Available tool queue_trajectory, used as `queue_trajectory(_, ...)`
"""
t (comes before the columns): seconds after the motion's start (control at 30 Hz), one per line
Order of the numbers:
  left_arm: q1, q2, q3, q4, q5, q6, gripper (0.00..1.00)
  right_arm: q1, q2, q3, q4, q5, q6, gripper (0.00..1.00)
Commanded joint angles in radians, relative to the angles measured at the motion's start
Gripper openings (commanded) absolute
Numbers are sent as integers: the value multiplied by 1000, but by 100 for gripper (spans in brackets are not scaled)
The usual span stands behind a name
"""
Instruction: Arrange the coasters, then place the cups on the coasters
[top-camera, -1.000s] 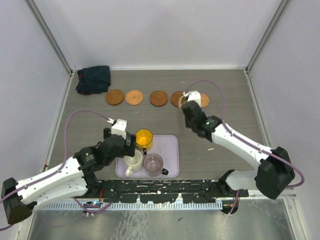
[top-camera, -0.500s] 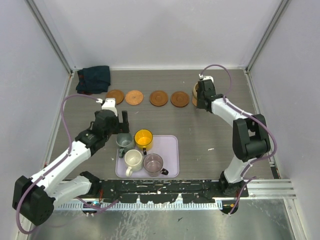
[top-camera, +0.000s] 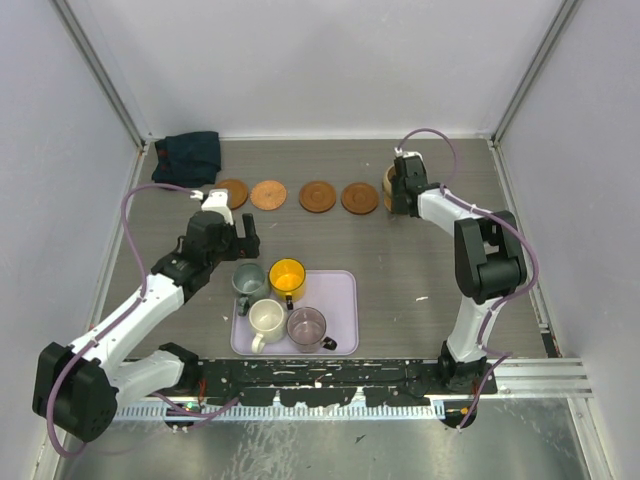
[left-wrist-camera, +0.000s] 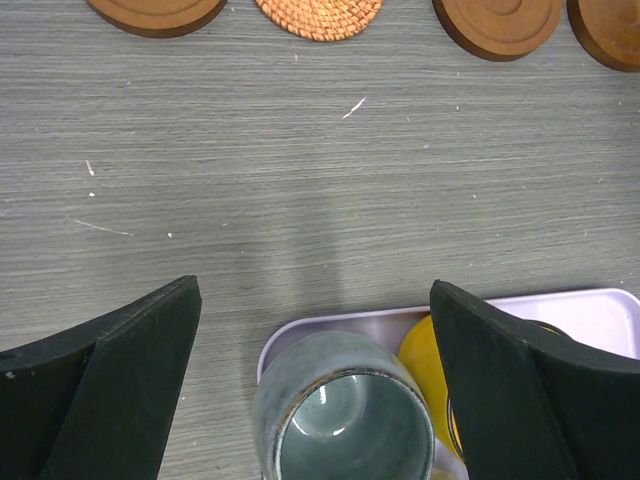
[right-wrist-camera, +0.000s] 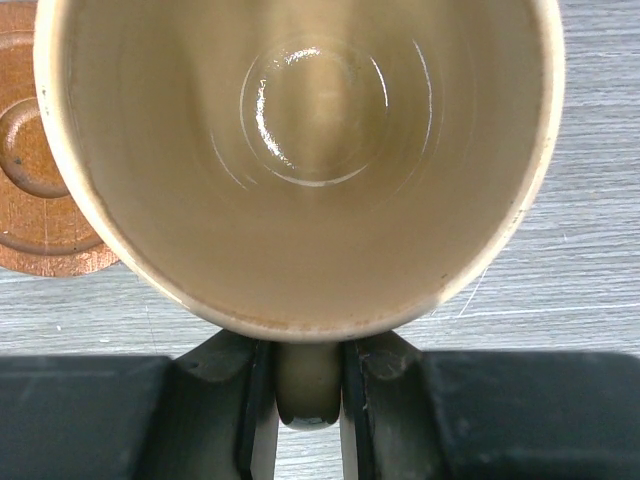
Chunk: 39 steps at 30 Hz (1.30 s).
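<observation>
Right gripper (right-wrist-camera: 308, 385) pinches the tan cup (right-wrist-camera: 300, 150) by its handle, at the right end of the coaster row (top-camera: 318, 196) near the tabletop's far edge. Cup is upright, long axis vertical, handle pointing back at the fingers. Centring can't be seen, so off-centre landing is the risk. Handle-only grip may let it tilt. Left gripper (left-wrist-camera: 312, 300) is spread wide over the grey-green cup (left-wrist-camera: 345, 420) at the tray's (left-wrist-camera: 610, 305) far-left corner and may clip the adjacent yellow cup (left-wrist-camera: 418, 345).

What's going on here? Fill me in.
Two arms are setting cups on coasters. The right arm grips the tan cup by its handle at the right end of the coaster row; four coasters lie bare. The left arm, jaws open, hangs above the grey-green cup at a corner of the lavender tray; the yellow cup, cream cup and purple cup sit in the tray.
</observation>
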Motion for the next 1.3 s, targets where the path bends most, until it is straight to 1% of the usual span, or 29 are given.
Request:
queue_trajectory(0.0, 8, -16, 19, 58, 18, 10, 99, -5, -38, 62, 102, 10, 5, 1)
queue_trajectory(0.8, 10, -19, 8, 46, 29, 8, 100, -24, -60, -10, 93, 29, 22, 1)
queue_trajectory(1.27, 11, -36, 0, 38, 30, 8, 99, -25, -38, 3, 79, 42, 33, 1)
